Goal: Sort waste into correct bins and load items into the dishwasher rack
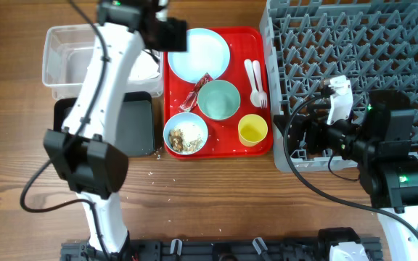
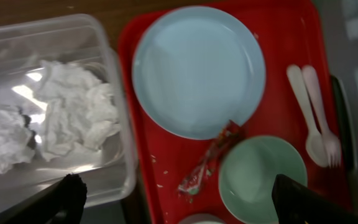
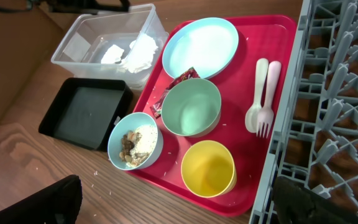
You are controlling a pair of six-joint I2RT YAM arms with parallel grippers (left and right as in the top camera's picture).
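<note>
My left gripper (image 2: 179, 202) is open and empty above the left edge of the red tray, between the clear tub (image 1: 56, 43) and the light blue plate (image 1: 198, 54). Crumpled white napkins (image 2: 73, 118) lie in the tub. A red snack wrapper (image 2: 207, 165) lies between the plate and an empty green bowl (image 1: 218, 99). A second bowl (image 1: 186, 135) holds food scraps. The yellow cup (image 1: 252, 130) and the white spoon and fork (image 1: 255, 85) are on the tray. My right gripper (image 3: 179, 208) is open and empty, raised near the grey rack's front left corner (image 1: 289, 156).
The flat red tray (image 1: 256, 43) lies between the bins and the grey dishwasher rack (image 1: 354, 43). The black tray (image 1: 140, 123) sits in front of the tub, partly under my left arm. Crumbs dot the wooden table in front of the red tray.
</note>
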